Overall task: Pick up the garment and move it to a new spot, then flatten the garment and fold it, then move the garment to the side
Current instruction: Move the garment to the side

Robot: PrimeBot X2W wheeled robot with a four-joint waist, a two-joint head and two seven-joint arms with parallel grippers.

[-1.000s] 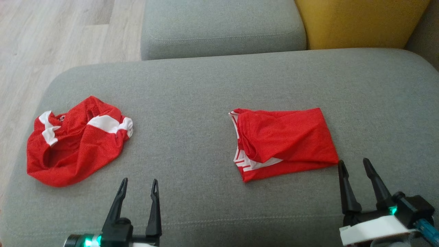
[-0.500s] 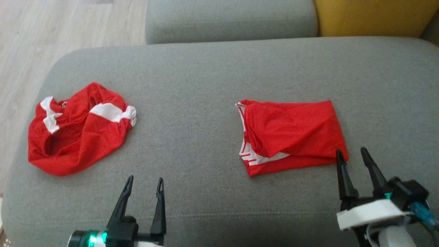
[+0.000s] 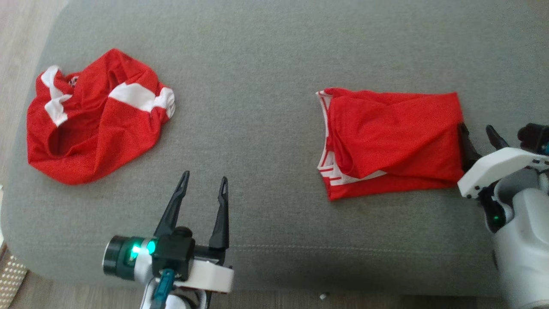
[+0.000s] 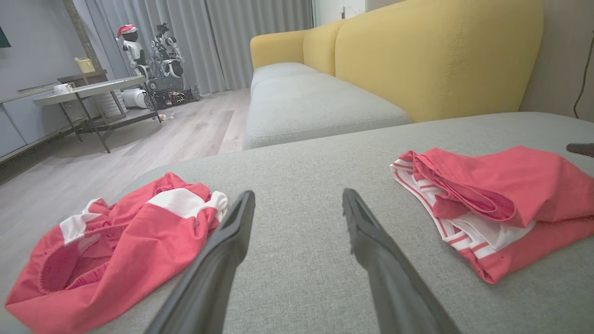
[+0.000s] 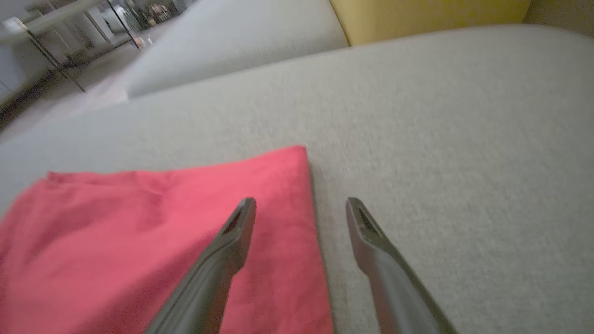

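Seat cushion (image 3: 266, 56): grey woven cloth, matt, coarse visible weave, stitched seam along front.
Folded garment (image 3: 394, 137): red fine-mesh knit, thin, softly creased; white striped trim at one edge.
Crumpled garment (image 3: 94, 128): red mesh cloth, white panels.
Left gripper (image 3: 204, 177), right gripper (image 3: 476, 128): fingers matt black, plastic-looking.
Right wrist shell (image 3: 497, 165): white, smooth plastic.
Floor (image 4: 139, 153): pale wood-grain planks, low sheen.
Sofa back (image 4: 441, 55): yellow, smooth, stitched.
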